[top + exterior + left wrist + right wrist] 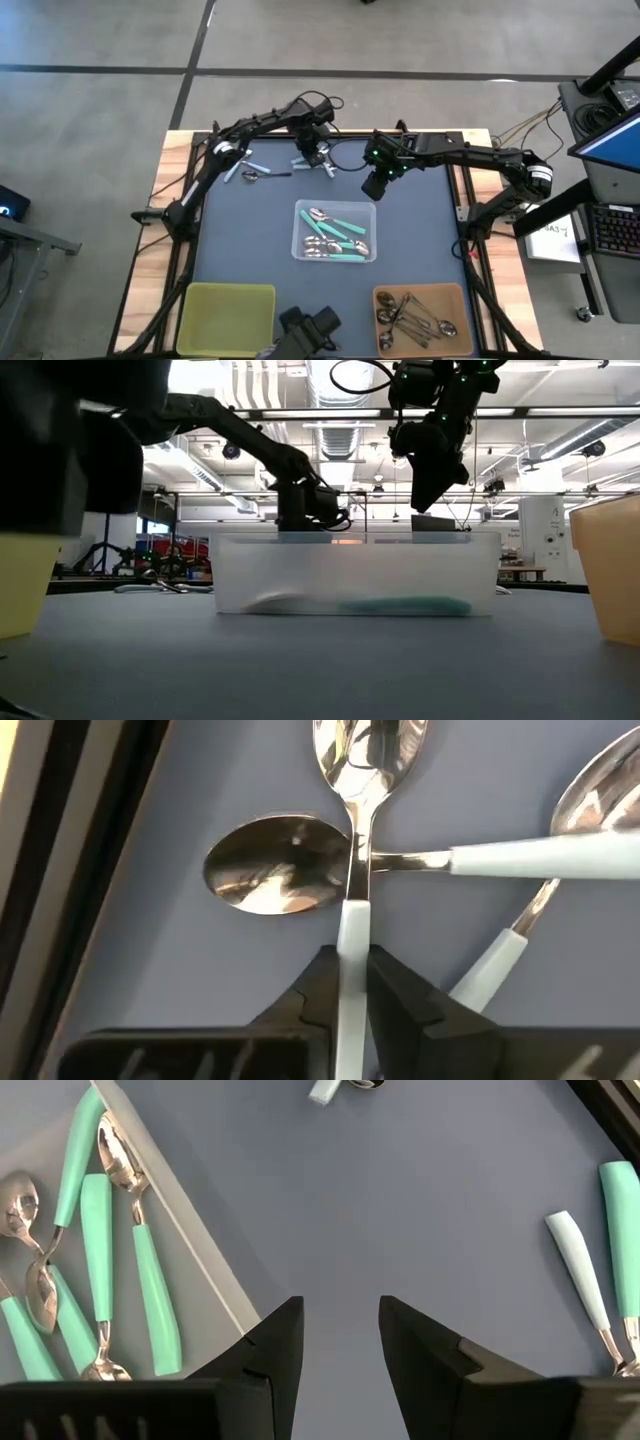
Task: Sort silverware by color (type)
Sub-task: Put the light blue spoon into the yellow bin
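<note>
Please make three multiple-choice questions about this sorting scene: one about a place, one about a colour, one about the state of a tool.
1. Where do the teal-handled spoons lie?
A. in the clear bin
B. in the yellow bin
C. in the brown bin

2. What colour is the handle between the left tool's fingers?
A. teal
B. pale blue-white
C. black

3. How is the right tool?
A. shut on a spoon
B. open and empty
C. resting inside the brown bin

Answers:
1 A: the teal-handled spoons lie in the clear bin at the table's middle.
2 B: the left tool is shut on a pale-handled spoon.
3 B: the right tool has its fingers apart over bare mat, nothing between them.
</note>
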You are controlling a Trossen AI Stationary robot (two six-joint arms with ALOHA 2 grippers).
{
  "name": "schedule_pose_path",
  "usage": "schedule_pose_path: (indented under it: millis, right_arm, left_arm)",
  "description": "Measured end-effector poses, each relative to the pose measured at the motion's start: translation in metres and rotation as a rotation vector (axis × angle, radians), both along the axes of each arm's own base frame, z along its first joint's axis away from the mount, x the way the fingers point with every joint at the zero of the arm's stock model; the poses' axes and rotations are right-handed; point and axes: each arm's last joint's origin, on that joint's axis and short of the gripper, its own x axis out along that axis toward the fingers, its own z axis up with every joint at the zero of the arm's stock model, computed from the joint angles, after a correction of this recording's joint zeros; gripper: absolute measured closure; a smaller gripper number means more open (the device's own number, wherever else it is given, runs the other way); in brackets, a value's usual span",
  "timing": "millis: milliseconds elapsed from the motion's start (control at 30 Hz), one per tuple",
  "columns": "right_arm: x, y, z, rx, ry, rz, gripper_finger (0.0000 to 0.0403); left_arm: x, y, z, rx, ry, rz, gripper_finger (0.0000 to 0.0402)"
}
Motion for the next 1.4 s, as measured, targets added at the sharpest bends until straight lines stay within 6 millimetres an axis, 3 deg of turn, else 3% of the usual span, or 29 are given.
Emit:
schedule_pose_path:
  millis: [133, 333, 533, 667, 800, 1000, 1133, 1400]
  right_arm:
    - [0.0, 0.0, 0.0, 0.0, 0.0, 0.0, 0.028]
    - [0.0, 0.0, 0.0, 0.0, 0.0, 0.0, 0.028]
    - [-0.001, 0.0, -0.004, 0.006, 0.014, -0.001, 0.028]
    - [-0.004, 0.002, -0.014, 0.018, 0.044, -0.001, 0.028]
    - [-0.009, 0.004, -0.026, 0.033, 0.085, -0.001, 0.028]
    - [-0.015, 0.006, -0.041, 0.05, 0.127, 0.0, 0.028]
    - [-0.013, 0.005, -0.041, 0.032, 0.114, 0.028, 0.028]
    - [0.001, 0.0, -0.034, -0.042, -0.044, 0.048, 0.028]
  left_arm:
    - [0.001, 0.0, 0.007, 0.002, -0.007, 0.02, 0.0379]
    - [-0.004, -0.004, 0.044, 0.01, -0.024, 0.018, 0.039]
    - [-0.011, -0.028, 0.08, -0.067, -0.096, -0.02, 0.039]
    - [-0.028, -0.043, 0.101, -0.06, -0.1, -0.018, 0.039]
    - [-0.059, -0.065, 0.118, -0.053, -0.105, 0.044, 0.039]
    - [-0.122, -0.123, 0.123, -0.053, -0.156, 0.239, 0.0388]
    - [-0.161, -0.18, 0.121, -0.079, -0.211, 0.362, 0.0387]
    - [-0.216, -0.292, 0.123, -0.245, -0.283, 0.443, 0.0389]
